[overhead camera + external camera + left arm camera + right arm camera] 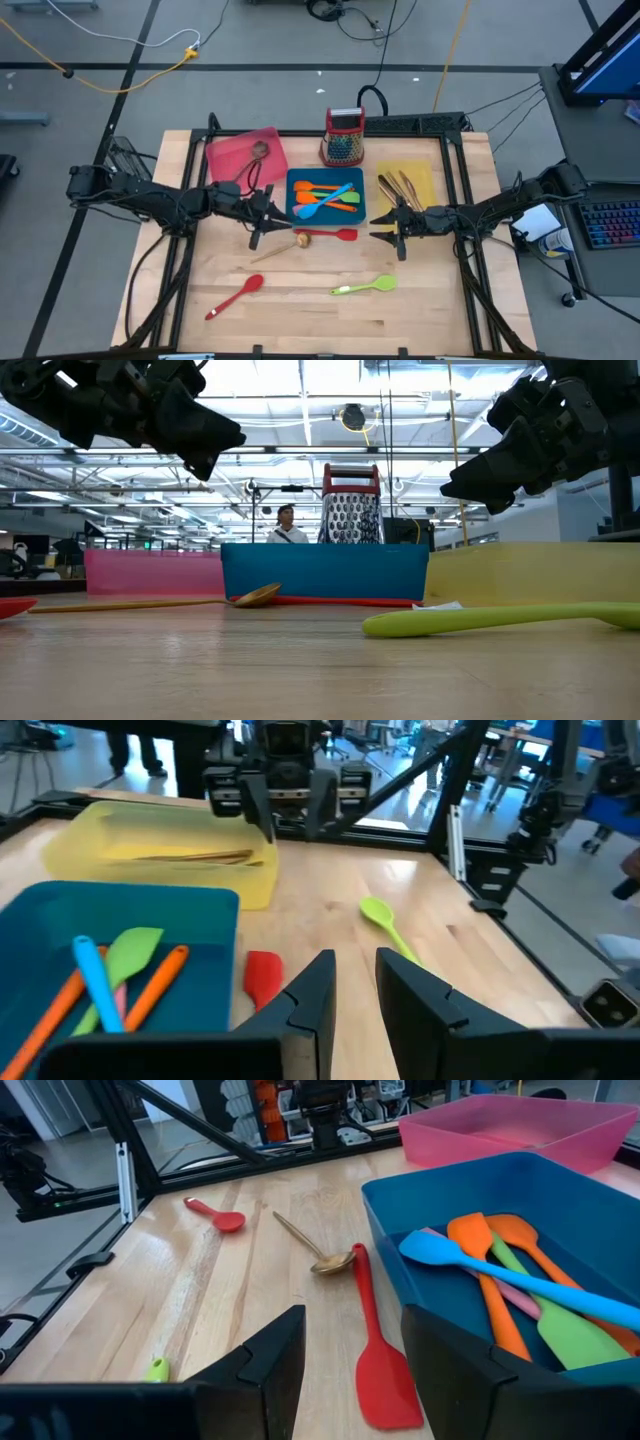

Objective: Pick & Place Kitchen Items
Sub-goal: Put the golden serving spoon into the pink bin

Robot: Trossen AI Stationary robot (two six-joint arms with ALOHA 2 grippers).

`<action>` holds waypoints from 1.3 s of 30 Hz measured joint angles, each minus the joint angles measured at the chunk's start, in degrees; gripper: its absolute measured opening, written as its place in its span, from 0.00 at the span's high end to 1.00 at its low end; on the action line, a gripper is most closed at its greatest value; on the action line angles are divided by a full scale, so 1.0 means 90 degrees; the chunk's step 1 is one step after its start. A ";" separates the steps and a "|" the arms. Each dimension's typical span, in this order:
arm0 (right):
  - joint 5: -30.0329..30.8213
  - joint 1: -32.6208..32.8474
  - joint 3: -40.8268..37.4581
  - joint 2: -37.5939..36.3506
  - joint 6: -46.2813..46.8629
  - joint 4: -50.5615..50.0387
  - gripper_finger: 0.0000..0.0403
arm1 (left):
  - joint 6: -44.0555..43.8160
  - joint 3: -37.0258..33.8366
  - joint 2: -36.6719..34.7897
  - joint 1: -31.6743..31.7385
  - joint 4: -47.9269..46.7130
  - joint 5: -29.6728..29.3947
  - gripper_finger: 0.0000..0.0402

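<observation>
My left gripper (266,224) hovers open and empty above the table, just left of the blue tray (293,178). My right gripper (386,226) hovers open and empty right of that tray's near corner. Between them a red spatula (333,234) and a copper-toned spoon (283,246) lie flat on the wood. A red spoon (236,297) and a green spoon (365,287) lie flat nearer the front edge. The blue tray holds orange, blue, green and pink spatulas (520,1280). The yellow tray (425,172) holds copper-toned cutlery (398,187). A dark spoon (257,153) lies in the pink tray (232,152).
A red-topped steel grater (344,136) stands behind the blue tray. The three trays sit side by side across the table's far half. Black frame rails (462,200) run along the table's left and right sides. A person (286,525) stands in the room beyond the table.
</observation>
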 joint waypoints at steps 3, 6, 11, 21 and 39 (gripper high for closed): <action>-0.0008 0.0000 0.0000 0.0000 0.0002 -0.0001 0.60 | -0.0216 0.0002 0.0000 -0.0135 -0.0102 -0.0001 0.80; -0.0008 0.0000 0.0000 0.0000 0.0000 -0.0003 0.60 | -0.0491 0.0002 0.0000 -0.0315 -0.0320 -0.0220 0.80; -0.0008 0.0000 0.0000 0.0000 -0.0046 -0.0006 0.60 | -0.1080 0.0004 0.0000 -0.0723 -0.0616 -0.1196 0.80; 0.0001 0.0000 0.0000 0.0000 -0.0049 -0.0006 0.60 | -0.1445 0.0002 0.0000 -0.1815 -0.0680 -0.2831 0.80; 0.0011 0.0000 0.0000 0.0002 -0.0386 -0.0001 0.60 | -0.2509 0.0003 0.0273 -0.3492 -0.2207 -0.5422 0.80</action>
